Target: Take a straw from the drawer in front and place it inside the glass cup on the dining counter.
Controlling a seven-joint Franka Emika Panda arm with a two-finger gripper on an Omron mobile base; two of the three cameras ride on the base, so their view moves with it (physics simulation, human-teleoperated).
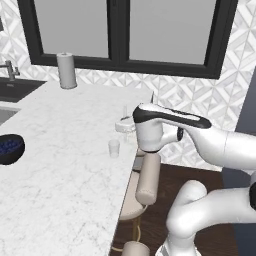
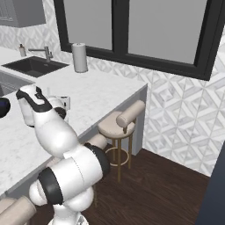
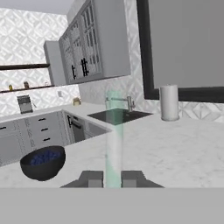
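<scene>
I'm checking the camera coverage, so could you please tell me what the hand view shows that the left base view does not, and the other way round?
Hand view alone: the straw close up, clamped upright in the shut gripper, plus grey cabinets. Left base view alone: the glass cup on the dining counter, and a stool. Both: paper-towel roll, dark bowl, sink.

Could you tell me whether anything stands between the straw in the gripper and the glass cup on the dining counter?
Nothing visible does. The gripper is shut on the straw, beside the glass cup. Bare dining counter lies between them. The dark bowl and paper-towel roll stand well aside.
</scene>
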